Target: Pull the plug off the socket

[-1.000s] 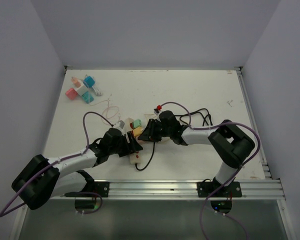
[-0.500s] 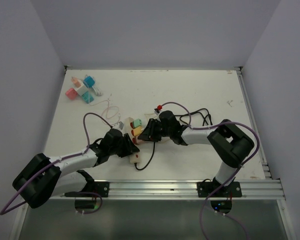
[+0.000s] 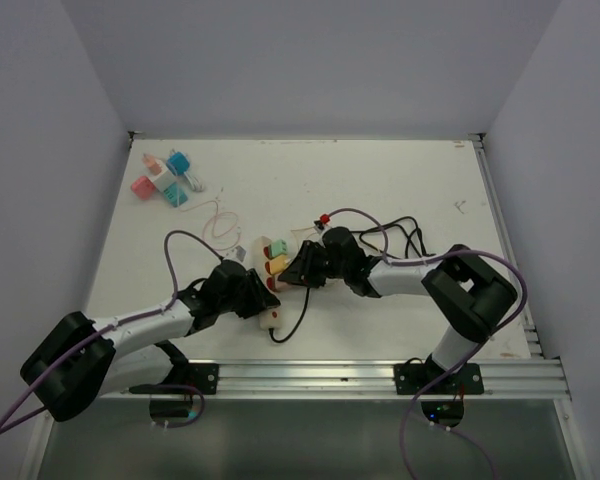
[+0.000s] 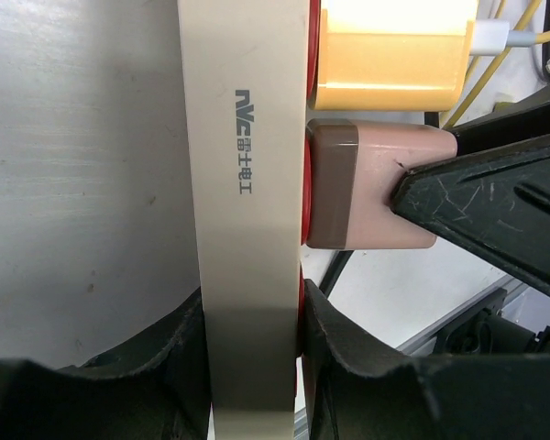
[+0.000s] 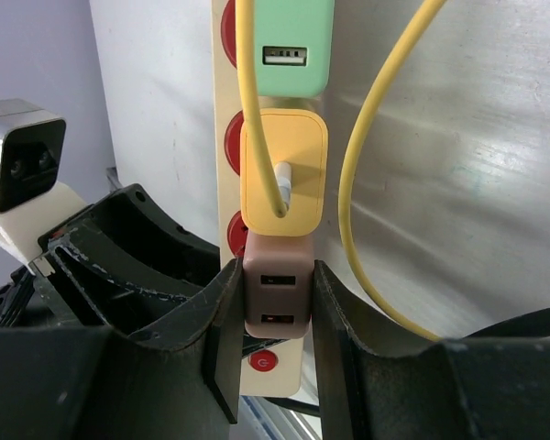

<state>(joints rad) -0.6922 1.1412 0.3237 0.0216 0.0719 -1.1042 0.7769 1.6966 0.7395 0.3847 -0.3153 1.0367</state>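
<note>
The socket is a cream power strip (image 3: 267, 262) (image 4: 247, 183) (image 5: 222, 92) lying mid-table. Three plugs sit in it: green (image 5: 293, 46), yellow (image 5: 282, 179) (image 4: 394, 55) and pink-brown (image 5: 277, 293) (image 4: 371, 188). My right gripper (image 5: 277, 302) (image 3: 294, 268) is shut on the pink-brown plug, one finger pressed on each side, and the plug still sits against the strip. From the other end, my left gripper (image 4: 252, 316) (image 3: 256, 296) is shut on the strip's body near its red power button (image 5: 262, 359).
Several coloured adapters (image 3: 163, 178) lie at the back left. A thin pink cable (image 3: 220, 220) and black cables (image 3: 405, 235) trail around the strip. A yellow cable (image 5: 367, 183) loops from the yellow plug. A metal rail (image 3: 380, 375) edges the near side.
My left gripper has closed on the power strip. The strip and both grippers have shifted slightly to the right; the right grip on the plug is unchanged.
</note>
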